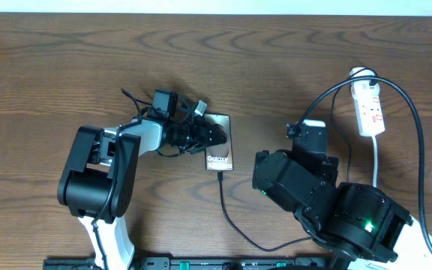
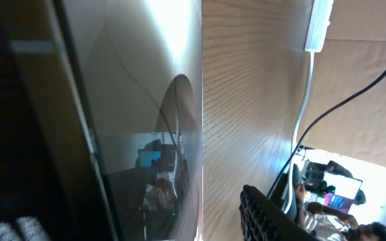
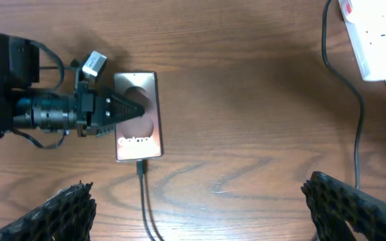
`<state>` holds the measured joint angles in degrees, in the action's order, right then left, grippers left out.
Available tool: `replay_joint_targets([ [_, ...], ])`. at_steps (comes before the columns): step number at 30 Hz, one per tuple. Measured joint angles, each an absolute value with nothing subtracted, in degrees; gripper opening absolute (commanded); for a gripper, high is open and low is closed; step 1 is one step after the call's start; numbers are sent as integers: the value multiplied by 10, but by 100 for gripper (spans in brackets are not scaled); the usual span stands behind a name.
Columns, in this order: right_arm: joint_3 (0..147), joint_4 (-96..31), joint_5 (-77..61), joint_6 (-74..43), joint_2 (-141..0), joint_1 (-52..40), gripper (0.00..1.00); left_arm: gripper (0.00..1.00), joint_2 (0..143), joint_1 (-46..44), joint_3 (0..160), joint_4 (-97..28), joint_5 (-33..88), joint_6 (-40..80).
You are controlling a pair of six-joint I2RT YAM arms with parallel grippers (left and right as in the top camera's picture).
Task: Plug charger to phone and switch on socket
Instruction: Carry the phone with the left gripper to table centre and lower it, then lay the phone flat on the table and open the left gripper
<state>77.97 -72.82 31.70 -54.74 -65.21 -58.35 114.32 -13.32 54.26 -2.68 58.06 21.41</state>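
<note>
The phone (image 1: 220, 159) lies flat, face up, at the centre. It also shows in the right wrist view (image 3: 139, 137) and fills part of the left wrist view (image 2: 133, 100). My left gripper (image 1: 214, 136) is rolled on its side and open. Its lower finger rests on the phone's face and its upper finger (image 2: 267, 214) is in the air. The charger's connector tip (image 1: 220, 175) sits at the phone's near end (image 3: 141, 166). Its black cable (image 1: 235, 225) loops round to the far end of the socket (image 1: 370, 109). My right gripper (image 3: 196, 191) is open and empty, high above the table.
The socket's white cord (image 1: 376, 161) runs toward the front edge beside the right arm (image 1: 313, 187). The black cable arcs along the right side (image 1: 418, 135). The left arm's base (image 1: 144, 263) stands at the front left.
</note>
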Motion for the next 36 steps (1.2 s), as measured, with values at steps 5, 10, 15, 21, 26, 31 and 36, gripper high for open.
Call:
replay_joint_targets([
  [5,780,-728,317,-567,-652,-583,99,47,1140,-133,547,-43,570,206],
  [10,780,-728,317,-577,-652,-583,99,47,1132,-133,548,-57,551,205],
  [15,780,-728,317,-581,-652,-583,99,48,1126,-134,553,-78,531,203],
  [21,780,-728,320,-582,-654,-583,99,48,1119,-135,557,-91,506,201],
  [26,780,-726,322,-590,-666,-583,99,53,1115,-136,560,-95,495,198],
  [31,780,-726,324,-597,-675,-583,99,53,1114,-136,563,-103,489,194],
  [36,780,-726,328,-597,-676,-583,99,53,1112,-136,564,-105,479,194],
])
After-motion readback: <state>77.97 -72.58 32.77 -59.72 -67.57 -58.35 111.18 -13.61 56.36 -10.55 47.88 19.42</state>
